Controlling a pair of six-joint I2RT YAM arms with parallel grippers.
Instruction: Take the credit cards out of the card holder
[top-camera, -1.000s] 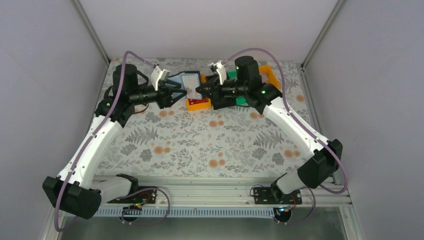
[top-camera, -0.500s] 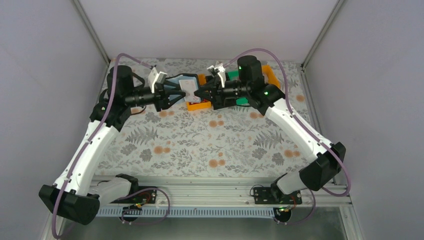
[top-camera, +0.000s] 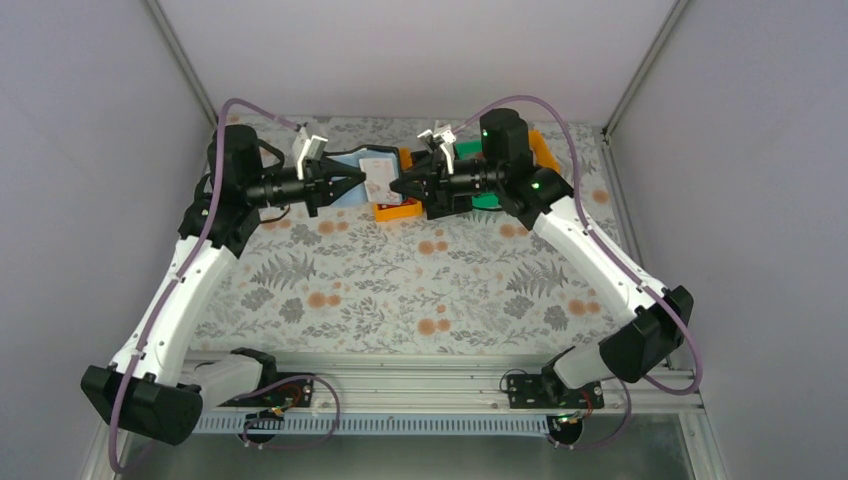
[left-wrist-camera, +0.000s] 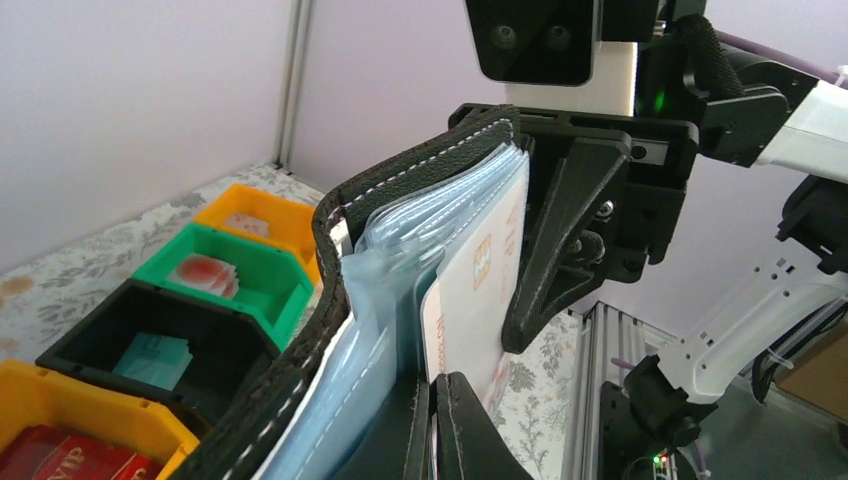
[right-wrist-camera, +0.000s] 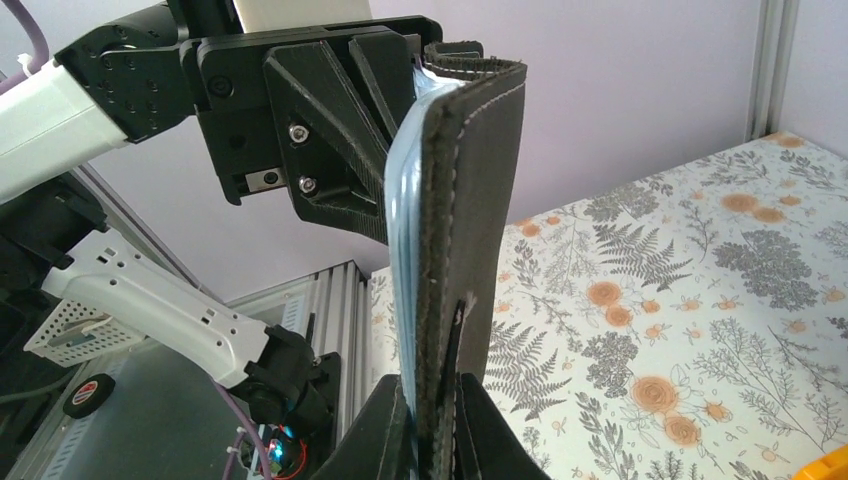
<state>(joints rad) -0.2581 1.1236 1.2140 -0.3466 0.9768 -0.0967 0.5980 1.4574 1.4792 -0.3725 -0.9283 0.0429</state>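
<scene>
Where the left jaws meet at the bottom of the left wrist view, we see them pressed together on the near edge of a pale credit card (left-wrist-camera: 478, 290) with orange print. The card stands beside the blue-grey sleeves of the card holder (left-wrist-camera: 400, 200). The right jaws grip the holder from the opposite side. In the right wrist view they are clamped tight on the stitched black cover near its small tab, and the cover rises upright from between the fingers. The holder is partly open, with its black cover curving away from the sleeves. From above we find it held in the air between the two wrists, which face each other over the far part of the desk (top-camera: 400, 290).

Below and to the side of the holder, a row of bins sits on the floral cloth. It runs from a far orange bin (left-wrist-camera: 255, 215) to a green bin (left-wrist-camera: 235, 275) holding something red and white, then a black bin (left-wrist-camera: 120, 345) with a pale teal item inside, then a near orange bin (left-wrist-camera: 60, 435) with red packets. Both arms reach in from their bases at the near edge, each trailing a purple cable.
</scene>
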